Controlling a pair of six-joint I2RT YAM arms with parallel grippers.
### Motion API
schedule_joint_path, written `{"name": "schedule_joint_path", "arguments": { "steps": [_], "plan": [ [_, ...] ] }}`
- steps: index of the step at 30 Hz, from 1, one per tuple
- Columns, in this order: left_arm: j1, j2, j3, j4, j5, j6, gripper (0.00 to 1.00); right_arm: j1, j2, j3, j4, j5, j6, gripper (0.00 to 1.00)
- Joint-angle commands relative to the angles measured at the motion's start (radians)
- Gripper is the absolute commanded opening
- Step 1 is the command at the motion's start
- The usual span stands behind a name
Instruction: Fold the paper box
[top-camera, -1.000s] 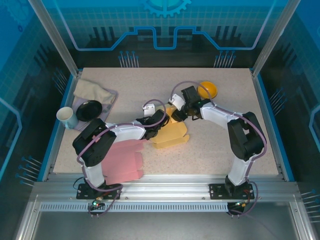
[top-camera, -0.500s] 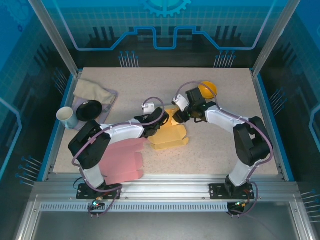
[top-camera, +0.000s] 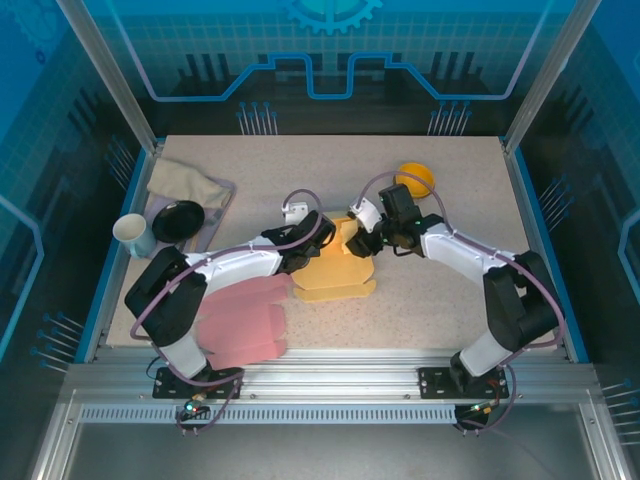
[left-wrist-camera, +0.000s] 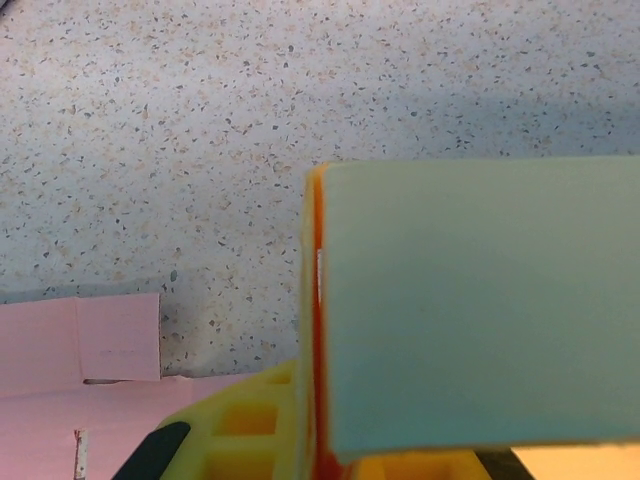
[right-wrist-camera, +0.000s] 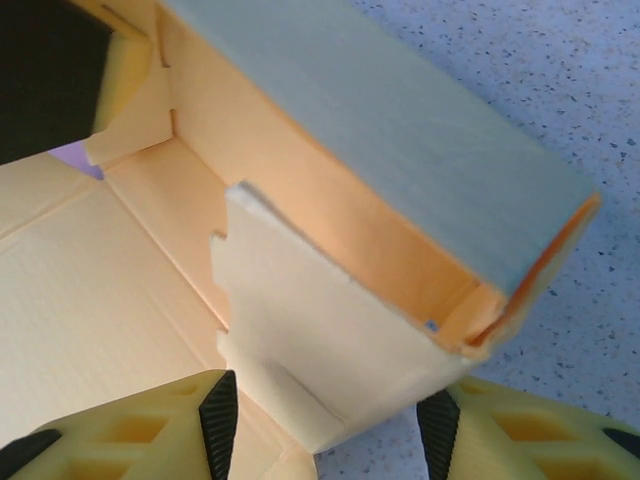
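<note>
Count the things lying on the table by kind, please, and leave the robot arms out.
Paper boxes: 2 (yellow box, pink box)
Bowls: 2 (black bowl, orange bowl)
Cups: 1 (white cup)
Cloths: 1 (beige cloth)
Mats: 1 (purple mat under the cloth and the black bowl)
Total: 7

Robot lab cell, aluminium frame (top-camera: 320, 383)

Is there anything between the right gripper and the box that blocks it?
Nothing visible does. The right gripper is at the box: one raised flap sits between its fingers. The pink sheet lies on the far side of the box, by the left arm.
</note>
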Motion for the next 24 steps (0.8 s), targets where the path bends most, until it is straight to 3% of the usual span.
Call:
{"name": "schedule_joint_path", "arguments": {
  "steps": [1,9,15,21,24],
  "plan": [
    [-0.003,-0.043,-0.001,-0.004,0.022,-0.017,0.02,-0.004,-0.034,-0.023,0.011,-0.090,-0.002,0.53],
    [-0.003,-0.048,-0.001,-0.035,0.005,-0.004,0.02,-0.085,-0.048,-0.029,0.049,-0.192,0.073,0.55],
    [0.000,-0.046,-0.008,-0.042,-0.010,0.002,0.02,-0.167,-0.086,-0.033,0.040,-0.255,0.068,0.56],
    [0.008,-0.042,-0.006,-0.033,-0.007,0.012,0.02,-0.175,-0.097,-0.043,0.023,-0.231,0.020,0.57],
    [0.009,-0.040,-0.005,-0.035,-0.009,0.021,0.02,-0.207,-0.124,-0.076,0.077,-0.286,0.020,0.57]
  ]
}}
